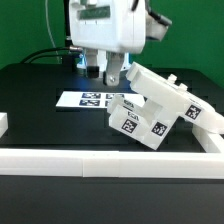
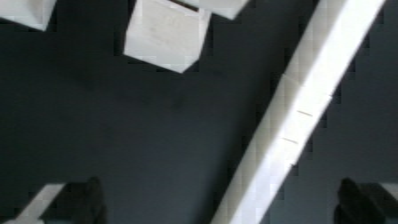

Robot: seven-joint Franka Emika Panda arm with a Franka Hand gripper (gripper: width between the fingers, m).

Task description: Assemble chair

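Observation:
The partly joined chair [image 1: 155, 112], white blocky parts with black-and-white tags, lies tilted on the black table at the exterior view's right, its lower end near the front rail. My gripper [image 1: 108, 72] hangs open just left of the chair's upper end, holding nothing. In the wrist view the dark fingertips [image 2: 71, 203] stand wide apart at the frame's corners around my gripper [image 2: 217, 208]. A long white edge [image 2: 294, 110] runs slantwise below them; I cannot tell which part it is. A blurred white piece [image 2: 175, 38] lies farther off.
The marker board [image 1: 88, 98] lies flat on the table at the chair's left in the exterior view. A white border rail [image 1: 90, 160] runs along the front edge, with a short end piece [image 1: 3, 124] at the left. Cables trail behind the arm.

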